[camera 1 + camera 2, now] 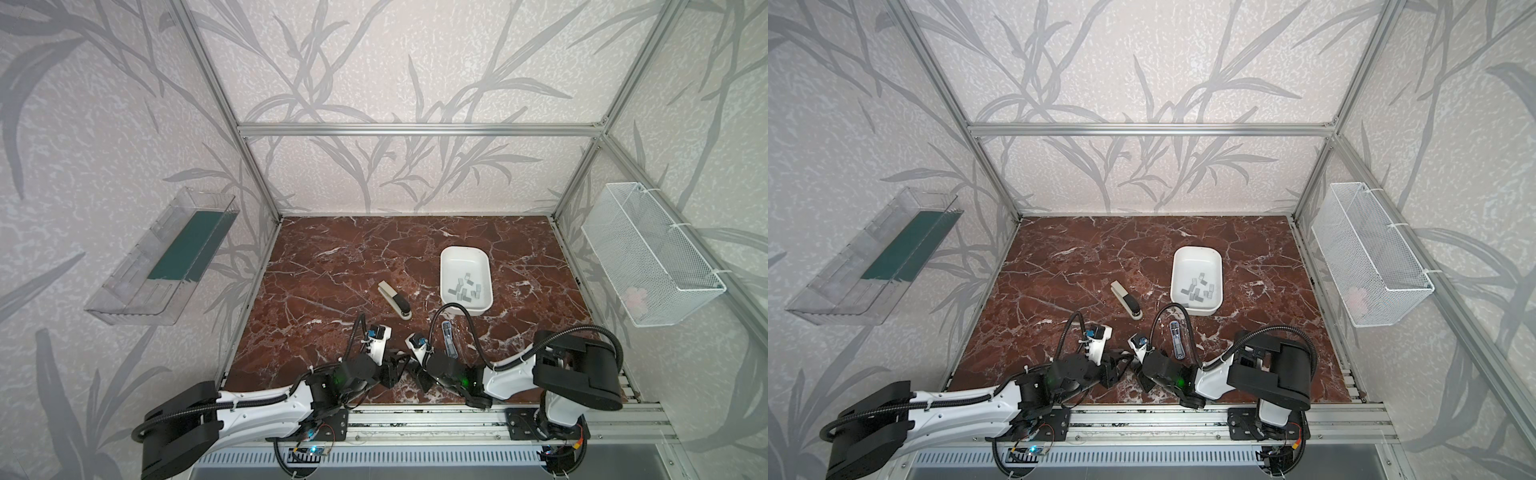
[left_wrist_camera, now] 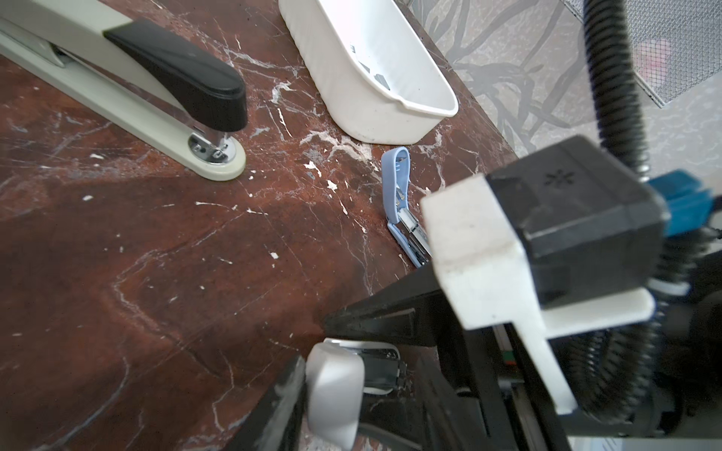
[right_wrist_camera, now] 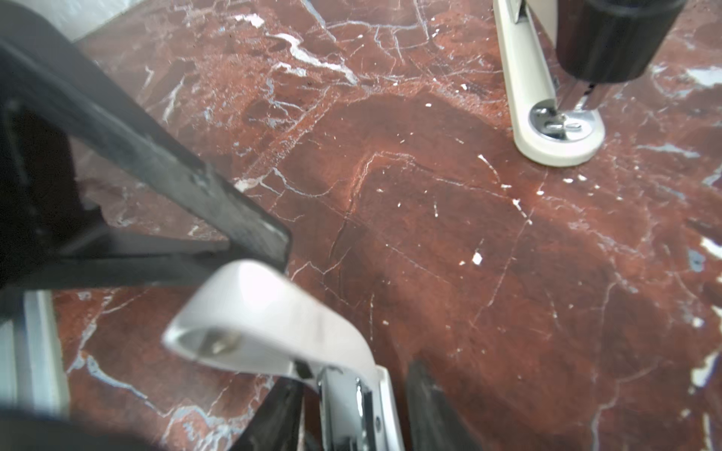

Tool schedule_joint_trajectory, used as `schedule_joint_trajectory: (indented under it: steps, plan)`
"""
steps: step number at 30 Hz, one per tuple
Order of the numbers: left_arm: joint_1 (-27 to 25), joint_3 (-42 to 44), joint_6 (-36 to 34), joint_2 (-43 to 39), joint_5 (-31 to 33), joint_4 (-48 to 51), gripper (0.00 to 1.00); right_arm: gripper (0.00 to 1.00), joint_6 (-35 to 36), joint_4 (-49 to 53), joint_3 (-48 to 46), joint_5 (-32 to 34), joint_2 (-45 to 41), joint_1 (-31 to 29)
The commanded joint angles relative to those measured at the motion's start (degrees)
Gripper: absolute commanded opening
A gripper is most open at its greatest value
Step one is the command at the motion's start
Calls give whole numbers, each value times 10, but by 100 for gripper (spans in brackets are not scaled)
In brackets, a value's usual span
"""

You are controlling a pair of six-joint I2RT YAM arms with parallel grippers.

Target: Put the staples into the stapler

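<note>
Both arms meet at front-centre of the marble counter (image 1: pixel 332 257), w/ a small grey stapler (image 3: pixel 269 312) between them, its lid raised off the chrome rail. The left tool (image 2: pixel 359 394) is opening around the lid's rounded end. One finger (image 2: pixel 285 406) sits close to the grey cap, but it's not a pinch. The right tool (image 3: pixel 351 416) has its jaws apart, straddling the rail end of the same stapler. A gap shows betw. the base and one finger (image 3: pixel 429 410), so it's not clamped. Can't tell if the stapler touches the counter. In both top views the wrists cover it. The staples (image 1: pixel 467 286) lie loose in the near half of the white tray (image 1: pixel 453 255), right of centre and well apart from both tools. A long beige-and-black stapler (image 1: pixel 395 300) lies diag. just left of the tray, closed. A small blue stapler (image 1: pixel 449 340) lies betw. the tray's front edge and the right arm, folded open in the left wrist view.
</note>
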State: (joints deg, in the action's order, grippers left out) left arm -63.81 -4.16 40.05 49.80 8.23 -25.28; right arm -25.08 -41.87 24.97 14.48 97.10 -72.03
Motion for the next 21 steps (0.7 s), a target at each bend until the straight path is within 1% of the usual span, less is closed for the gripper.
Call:
schedule_joint_trajectory:
  steps: [1, 10, 12, 13, 15, 18, 21]
  plan:
    - [-3, -10, -12, -30, 30, 60, 48, 47, 1, 35, -17, -3, -12, 4]
    - [-3, -18, -25, -29, 53, 62, 52, 51, 1, 62, -28, 9, -41, 4]
    - [-2, -26, -28, -22, 58, 65, 53, 54, 1, 68, -33, 11, -52, 4]
    - [-2, -29, -26, -16, 59, 64, 53, 57, 2, 71, -36, 9, -58, 4]
    - [-2, -29, -23, -3, 61, 52, 54, 59, 5, 79, -39, 8, -69, 3]
    - [-1, -31, -5, 11, 85, 56, 55, 59, 9, 86, -48, 7, -87, 3]
    - [4, -36, 7, 4, 100, 72, 57, 56, 15, 81, -64, -1, -104, 2]
